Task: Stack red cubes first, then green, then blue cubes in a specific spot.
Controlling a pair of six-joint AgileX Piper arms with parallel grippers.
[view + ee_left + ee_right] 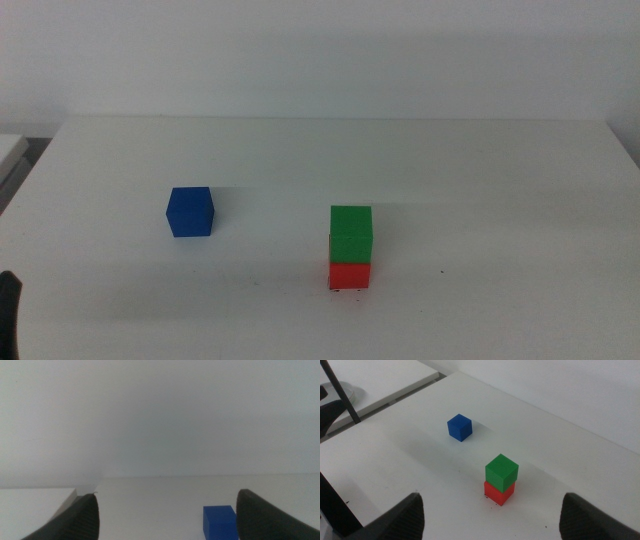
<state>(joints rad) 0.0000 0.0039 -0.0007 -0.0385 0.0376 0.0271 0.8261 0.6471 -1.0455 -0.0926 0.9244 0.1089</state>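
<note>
Blue cube point(190, 212), at 9 o'clock from green-on-red stack point(351, 248), sits off-centre before wide left claw point(165, 515): centre first; right claw point(492, 517) wide.

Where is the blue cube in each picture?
Middle view: the blue cube sits alone on the white table, left of the green cube stacked on the red cube.
Left wrist view: it is low down, beside one jaw of the open left gripper.
Right wrist view: it lies beyond the stack, far from the open right gripper.
Shared landmark: the stack shows in the middle and right wrist views only.
</note>
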